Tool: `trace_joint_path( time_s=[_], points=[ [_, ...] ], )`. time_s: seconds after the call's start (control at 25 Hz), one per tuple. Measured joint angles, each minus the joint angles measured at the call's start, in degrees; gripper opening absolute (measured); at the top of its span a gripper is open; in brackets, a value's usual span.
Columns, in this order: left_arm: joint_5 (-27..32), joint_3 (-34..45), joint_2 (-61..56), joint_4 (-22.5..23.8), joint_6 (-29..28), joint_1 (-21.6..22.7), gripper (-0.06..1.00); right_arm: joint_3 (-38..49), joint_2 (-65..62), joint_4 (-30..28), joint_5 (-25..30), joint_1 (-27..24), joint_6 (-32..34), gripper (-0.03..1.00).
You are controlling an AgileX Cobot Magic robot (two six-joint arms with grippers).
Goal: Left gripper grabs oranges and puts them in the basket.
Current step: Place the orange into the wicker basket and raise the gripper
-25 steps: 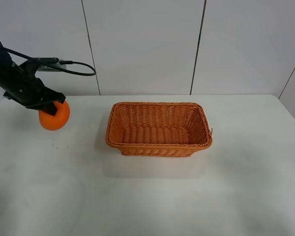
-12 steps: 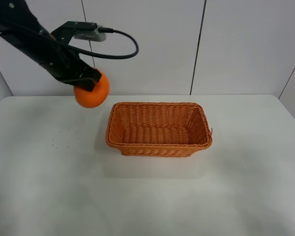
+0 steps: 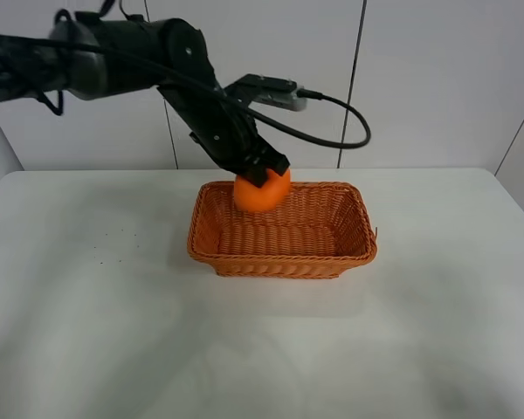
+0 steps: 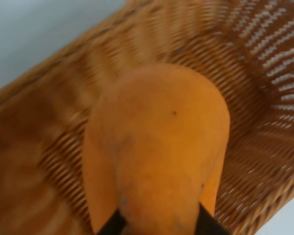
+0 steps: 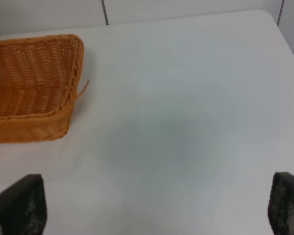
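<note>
One orange point(image 3: 262, 194), gripped by the left hand point(image 3: 260, 175), hangs over the far-left part of the single wicker basket point(image 3: 284, 259) on the white tabletop point(image 3: 113, 332); right hand point(image 5: 144, 208) spread wide, holding nothing, off beside the basket.

The left end effector point(image 3: 261, 171), a black claw, is closed on a bright orange point(image 3: 262, 192) and holds it in the air over the inside of the basket point(image 3: 279, 258), near its far rim. The basket is rectangular, woven and orange-brown, and it stands upright on the white counter point(image 3: 105, 305).
</note>
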Motion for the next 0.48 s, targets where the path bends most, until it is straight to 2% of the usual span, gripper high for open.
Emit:
trace_joint_path(
  time_s=[0.12,0.48],
  points=[
    [0.06,-3.26,4.34,-0.1,-0.07,-1.62,0.13,0.0,0.0,0.0,0.0,0.0,0.0,0.69],
    [-0.53,-7.68,11.62,0.43,-0.39,-1.63,0.13,0.0,0.0,0.0,0.0,0.0,0.0,0.69]
  ],
)
